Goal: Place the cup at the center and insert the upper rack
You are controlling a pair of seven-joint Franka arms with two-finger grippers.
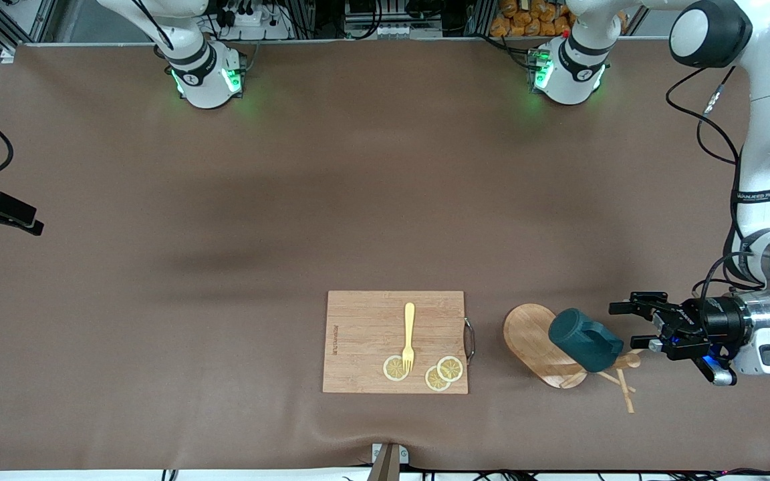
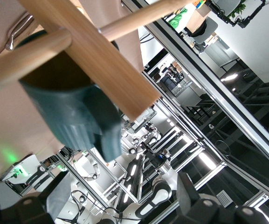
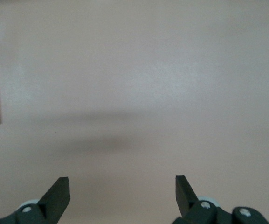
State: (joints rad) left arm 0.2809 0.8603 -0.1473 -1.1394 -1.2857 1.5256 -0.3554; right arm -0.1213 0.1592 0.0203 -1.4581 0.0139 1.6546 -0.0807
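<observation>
Brown table (image 1: 158, 200) carries a cutting board (image 1: 365, 334) near the middle of its camera-side edge; the upper rack (image 1: 535, 344) stands upright beside it toward the left arm's end, oval base on the surface and pegs above it.

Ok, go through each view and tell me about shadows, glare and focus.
Front view: even light, soft arm shadows on the brown table, green glow at both bases. Left wrist view: the mug tree and cup loom close and soft, bright lamps in the background. Right wrist view: two faint shadow bands on the table, no glare.
</observation>
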